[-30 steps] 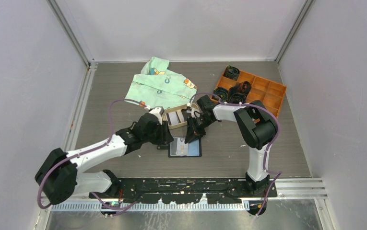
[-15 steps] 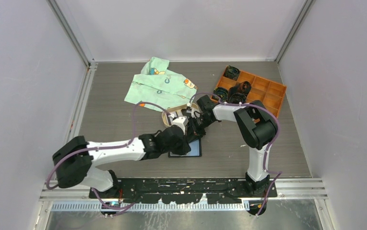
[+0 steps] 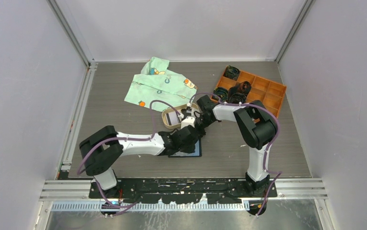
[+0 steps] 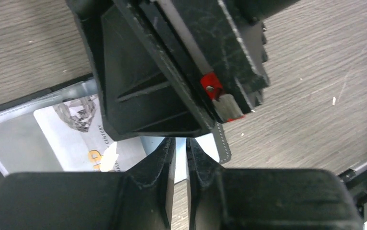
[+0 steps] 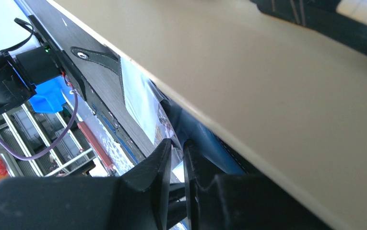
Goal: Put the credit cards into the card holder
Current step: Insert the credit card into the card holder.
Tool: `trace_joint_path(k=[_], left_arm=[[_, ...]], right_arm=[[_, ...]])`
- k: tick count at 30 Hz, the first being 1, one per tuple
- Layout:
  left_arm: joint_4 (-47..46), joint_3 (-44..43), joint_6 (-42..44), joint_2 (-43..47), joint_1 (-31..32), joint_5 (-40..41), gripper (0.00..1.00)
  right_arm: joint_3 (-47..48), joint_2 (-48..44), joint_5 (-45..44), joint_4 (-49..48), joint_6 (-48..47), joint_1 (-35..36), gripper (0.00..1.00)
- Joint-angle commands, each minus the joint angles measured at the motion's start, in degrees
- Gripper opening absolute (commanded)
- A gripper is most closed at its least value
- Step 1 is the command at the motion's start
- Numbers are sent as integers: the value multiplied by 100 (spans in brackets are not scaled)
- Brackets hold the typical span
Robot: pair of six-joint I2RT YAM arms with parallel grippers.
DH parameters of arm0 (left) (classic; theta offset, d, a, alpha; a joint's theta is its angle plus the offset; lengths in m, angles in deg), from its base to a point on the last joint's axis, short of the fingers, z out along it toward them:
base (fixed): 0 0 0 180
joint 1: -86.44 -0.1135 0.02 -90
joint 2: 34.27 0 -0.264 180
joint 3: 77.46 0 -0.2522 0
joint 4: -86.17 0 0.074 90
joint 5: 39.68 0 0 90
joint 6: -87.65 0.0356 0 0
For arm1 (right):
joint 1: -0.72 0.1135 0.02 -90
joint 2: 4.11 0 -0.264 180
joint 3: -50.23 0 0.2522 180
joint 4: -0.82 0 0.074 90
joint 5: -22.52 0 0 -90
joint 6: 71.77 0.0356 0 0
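Note:
The card holder (image 3: 194, 153) lies open and flat on the table, just in front of the tan tray (image 3: 165, 116). A whitish credit card (image 4: 71, 134) with printed text sits under its clear pocket. More pale cards (image 3: 173, 118) lie in the tray. My left gripper (image 3: 191, 141) (image 4: 180, 141) hovers low over the holder's right part, jaws shut to a thin slit with nothing seen between them. My right gripper (image 3: 194, 130) (image 5: 177, 143) stands at the holder's far edge, shut on the pocket edge. The holder's snap tab (image 5: 97, 55) lies flat.
An orange compartment box (image 3: 267, 93) with black rolled items (image 3: 232, 91) sits at the back right. A green printed cloth (image 3: 159, 86) lies behind the tray. The tray's beige wall (image 5: 267, 72) is close beside my right gripper. Both grippers crowd the same spot.
My left arm swung right from beside the tray to over the card holder, and its jaws closed. The right gripper and the holder stayed put.

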Motion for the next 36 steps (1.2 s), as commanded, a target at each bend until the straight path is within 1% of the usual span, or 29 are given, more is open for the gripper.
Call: trace_joint_path(k=[1, 6, 13, 21, 26, 30, 32, 34, 36], left_arm=[[234, -236, 24, -49, 28, 533, 17], [452, -119, -5, -18, 20, 845, 23], [474, -6, 44, 96, 20, 1087, 24], [601, 33, 219, 450, 13, 1231, 24], [556, 155, 496, 865, 13, 1004, 24], [553, 286, 780, 1302, 20, 729, 24], [578, 409, 868, 1547, 10, 667, 24], [609, 606, 998, 1828, 0, 630, 25], [641, 871, 1039, 2146, -72, 626, 27]], right_arm=[[124, 57, -170, -41, -164, -3, 22], [143, 44, -138, -10, -199, 2, 26], [187, -110, -63, 67, -289, -8, 39], [279, -423, -60, 269, -576, -75, 43], [266, -700, -102, 344, -744, -139, 46], [248, -792, -141, 359, -830, -154, 46], [241, -790, -150, 383, -877, -156, 44], [211, -775, -161, 378, -890, -150, 38], [178, -747, -157, 371, -894, -148, 28]])
